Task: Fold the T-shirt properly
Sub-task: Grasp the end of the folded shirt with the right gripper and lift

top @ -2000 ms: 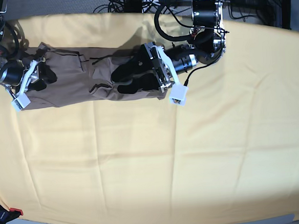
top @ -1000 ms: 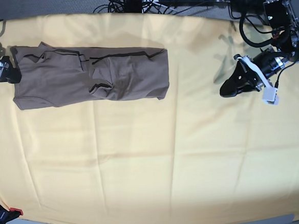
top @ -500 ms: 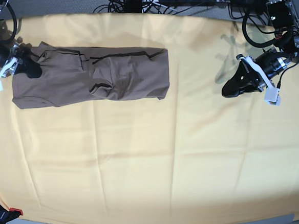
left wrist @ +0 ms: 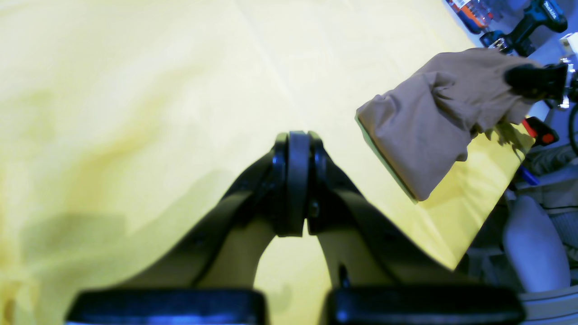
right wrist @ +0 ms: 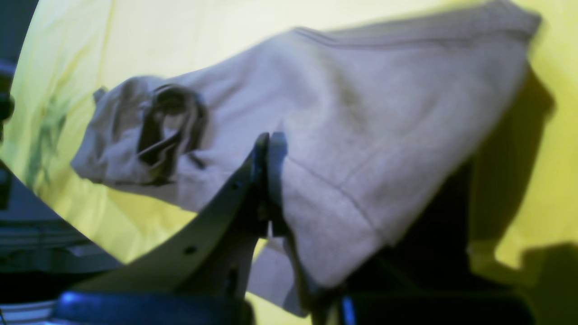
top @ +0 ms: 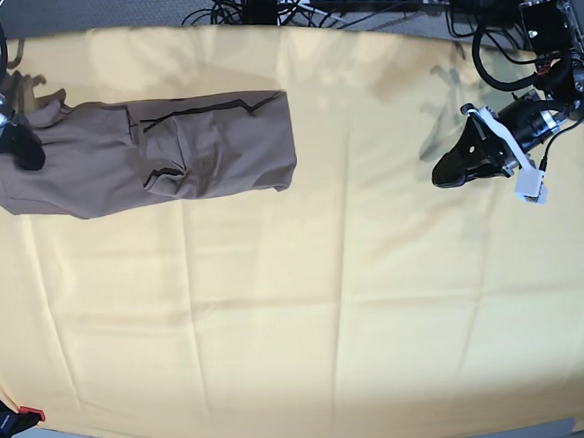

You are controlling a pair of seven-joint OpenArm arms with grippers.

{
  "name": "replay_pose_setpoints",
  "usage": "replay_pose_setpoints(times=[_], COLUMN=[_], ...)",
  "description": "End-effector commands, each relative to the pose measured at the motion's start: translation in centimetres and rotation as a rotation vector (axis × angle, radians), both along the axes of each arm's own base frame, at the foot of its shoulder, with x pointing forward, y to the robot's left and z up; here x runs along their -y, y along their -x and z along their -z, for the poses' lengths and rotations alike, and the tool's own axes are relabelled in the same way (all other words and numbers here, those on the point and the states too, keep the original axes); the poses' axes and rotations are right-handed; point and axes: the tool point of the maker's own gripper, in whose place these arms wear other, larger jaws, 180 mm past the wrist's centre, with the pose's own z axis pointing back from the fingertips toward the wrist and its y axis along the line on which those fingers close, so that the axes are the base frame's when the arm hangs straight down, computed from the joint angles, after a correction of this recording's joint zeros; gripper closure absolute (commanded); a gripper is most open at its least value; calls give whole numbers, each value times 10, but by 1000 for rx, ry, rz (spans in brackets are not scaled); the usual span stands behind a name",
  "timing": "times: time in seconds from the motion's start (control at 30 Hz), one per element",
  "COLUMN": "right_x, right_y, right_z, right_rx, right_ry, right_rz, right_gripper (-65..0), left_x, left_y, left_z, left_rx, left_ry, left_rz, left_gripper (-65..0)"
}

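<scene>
Right wrist view alone shows right claw [right wrist: 266, 189] pinching T-shirt [right wrist: 316, 135]; left claw [left wrist: 293, 180] clamped empty.

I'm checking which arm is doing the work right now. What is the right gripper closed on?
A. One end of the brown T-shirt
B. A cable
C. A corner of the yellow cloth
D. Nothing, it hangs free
A: the right gripper pinches the T-shirt at its end.

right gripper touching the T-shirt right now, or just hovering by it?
Touching. In the right wrist view the right gripper is closed on the T-shirt, fabric pinched between its fingers; base view shows it at the shirt's end.
</scene>
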Motion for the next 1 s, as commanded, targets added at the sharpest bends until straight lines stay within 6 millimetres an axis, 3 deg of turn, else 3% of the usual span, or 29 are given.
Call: replay_pose_setpoints(times=[0.0,0.2,0.37,0.53,0.83,0.87,0.97], right_x=[-5,-75,-158,-227,-301,-307,-319], right_y=[-7,-7,-5,-3,-1,1,6], right_z=[-22,-60,-77,-62,-36,-33,-29], right_rx=[78,220,302,273,284,284,295], right_ry=[8,32,-26,-80,88,110,140], right_rz=[-25,-169,-376,-535,-748,-769,-807], right_gripper=[0,0,0,0,0,-21,-312], left_x=[-1,-1,-1,-1,-1,-1,-1], left_y=[-5,-5,-5,-5,-5,-5,-5], left_z=[-16,-16,-16,-16,-16,-16,-16], left_rx=[54,55,54,54,54,54,54], left_ry=[12,12,12,12,12,12,12], left_rz=[5,5,5,5,5,5,5], left_gripper=[0,0,0,0,0,0,0])
